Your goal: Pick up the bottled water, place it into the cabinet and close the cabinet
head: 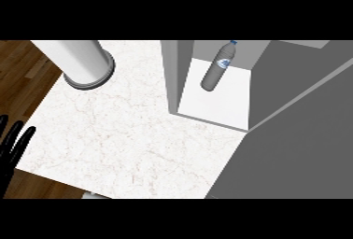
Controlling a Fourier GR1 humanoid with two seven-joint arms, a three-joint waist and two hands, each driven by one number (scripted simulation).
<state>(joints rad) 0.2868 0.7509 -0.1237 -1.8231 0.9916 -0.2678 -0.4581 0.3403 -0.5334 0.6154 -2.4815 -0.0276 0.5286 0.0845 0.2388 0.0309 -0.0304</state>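
The 1 cabinet (276, 93) stood open on the 1 marble counter (124, 140), its grey door (296, 149) swung wide; a hasty swing could have clipped the bottle or stopped short of shutting. The 1 white cylinder (86, 63) stood well apart. The 1 bottled water (217, 70) already stood inside the cabinet. The 1 visible robot hand (14, 140), the left, rested with fingers straight, holding nothing.

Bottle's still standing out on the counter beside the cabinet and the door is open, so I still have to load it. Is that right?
Not quite. The head view shows the bottle already inside the cabinet, on its white shelf, not out on the counter. The door is open, as you say, so closing it is what remains. The left hand rests open at the view's left edge.
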